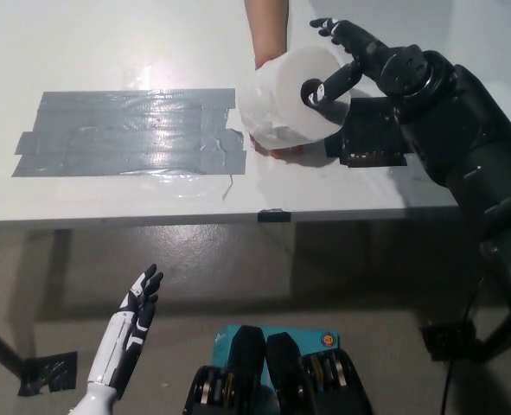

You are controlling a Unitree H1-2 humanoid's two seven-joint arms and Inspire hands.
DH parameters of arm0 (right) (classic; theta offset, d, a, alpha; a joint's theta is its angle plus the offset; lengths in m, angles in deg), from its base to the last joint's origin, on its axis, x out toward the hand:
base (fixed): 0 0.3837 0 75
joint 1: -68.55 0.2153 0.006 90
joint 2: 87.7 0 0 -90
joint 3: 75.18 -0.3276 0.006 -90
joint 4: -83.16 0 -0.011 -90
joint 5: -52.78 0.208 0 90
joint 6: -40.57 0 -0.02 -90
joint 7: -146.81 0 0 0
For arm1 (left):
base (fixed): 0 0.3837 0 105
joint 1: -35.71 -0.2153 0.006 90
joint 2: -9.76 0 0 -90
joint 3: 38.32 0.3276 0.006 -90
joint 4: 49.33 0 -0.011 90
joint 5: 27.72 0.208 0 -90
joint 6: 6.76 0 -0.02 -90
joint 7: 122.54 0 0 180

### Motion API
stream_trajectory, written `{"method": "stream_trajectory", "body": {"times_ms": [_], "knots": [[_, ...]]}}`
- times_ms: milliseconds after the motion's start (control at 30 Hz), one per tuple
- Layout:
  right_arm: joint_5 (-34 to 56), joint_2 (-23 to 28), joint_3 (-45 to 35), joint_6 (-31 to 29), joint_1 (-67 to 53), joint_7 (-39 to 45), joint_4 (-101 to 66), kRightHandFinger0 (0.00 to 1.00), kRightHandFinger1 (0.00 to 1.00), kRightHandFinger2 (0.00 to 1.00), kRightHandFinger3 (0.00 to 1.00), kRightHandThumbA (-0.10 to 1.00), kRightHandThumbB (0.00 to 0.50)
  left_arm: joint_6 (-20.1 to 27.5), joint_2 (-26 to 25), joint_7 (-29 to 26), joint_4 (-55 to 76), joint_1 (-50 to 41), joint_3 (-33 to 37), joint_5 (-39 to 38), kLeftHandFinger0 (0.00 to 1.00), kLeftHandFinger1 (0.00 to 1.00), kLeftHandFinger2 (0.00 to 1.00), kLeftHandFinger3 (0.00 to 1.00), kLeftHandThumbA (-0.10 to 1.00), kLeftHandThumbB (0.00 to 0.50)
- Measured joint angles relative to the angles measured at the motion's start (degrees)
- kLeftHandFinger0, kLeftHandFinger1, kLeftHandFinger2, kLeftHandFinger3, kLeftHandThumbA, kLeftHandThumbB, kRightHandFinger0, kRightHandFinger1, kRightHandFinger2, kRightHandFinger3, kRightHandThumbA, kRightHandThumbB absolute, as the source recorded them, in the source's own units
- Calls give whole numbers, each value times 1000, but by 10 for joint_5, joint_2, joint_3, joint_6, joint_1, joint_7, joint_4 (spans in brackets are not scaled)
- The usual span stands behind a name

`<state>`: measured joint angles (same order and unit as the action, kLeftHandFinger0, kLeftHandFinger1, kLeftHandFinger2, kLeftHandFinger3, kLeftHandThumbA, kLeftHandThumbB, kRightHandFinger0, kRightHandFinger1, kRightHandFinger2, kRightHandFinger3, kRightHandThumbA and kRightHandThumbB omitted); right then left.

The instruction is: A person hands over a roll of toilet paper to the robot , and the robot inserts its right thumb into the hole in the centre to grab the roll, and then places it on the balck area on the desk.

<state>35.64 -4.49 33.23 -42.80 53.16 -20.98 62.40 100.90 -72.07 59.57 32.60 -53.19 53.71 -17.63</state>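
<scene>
Head view, starting nearest the robot: the white left hand [132,322] hangs low at the lower left, below the desk's front edge and over the floor, its palm turned inward and its fingers straight and spread, holding nothing. It is well apart from everything on the desk.

Farther out runs the white desk [108,199], with a broad patch of grey tape [125,131] laid flat across its left half (its surface is shiny and crinkled). To the right of that lies the black area [372,138], partly covered by the black right arm that comes in from the bottom right and slants up and to the left across it.

Just left of the black area, the roll of toilet paper [285,108] is held on its side with its centre hole facing the right hand. A person's hand [277,149] cups it from beneath, fingertips showing under its lower edge, and the person's forearm [268,30] reaches in from the top of the picture behind the roll.

The right hand [359,56] is at the roll's right face. Its thumb points left and down with the tip at the mouth of the hole; how far in it sits cannot be told. The other fingers are stretched apart above and behind the roll's upper right edge, not wrapped round it, so the hand is not yet gripping the paper.
</scene>
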Motion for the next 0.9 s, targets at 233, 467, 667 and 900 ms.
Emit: {"method": "stream_trajectory", "body": {"times_ms": [233,467,667,900], "knots": [[0,-3,-1,-1,-1,-5,6,1000,1000,1000,1000,1000,449,-1,0,0,1,-1,1,0,1000,1000,1000,1000,1000,139],[-8,-5,13,-5,-1,-15,23,1000,1000,1000,1000,1000,427,-3,0,0,2,-1,2,2,1000,1000,1000,1000,1000,170],[-20,-6,28,-10,-2,-26,33,1000,1000,1000,1000,1000,383,-5,0,0,3,-1,2,3,1000,1000,1000,1000,1000,201],[-36,-11,34,-13,-2,-67,34,1000,1000,1000,1000,1000,305,-7,0,0,3,-1,3,3,1000,1000,1000,1000,1000,197]]}}
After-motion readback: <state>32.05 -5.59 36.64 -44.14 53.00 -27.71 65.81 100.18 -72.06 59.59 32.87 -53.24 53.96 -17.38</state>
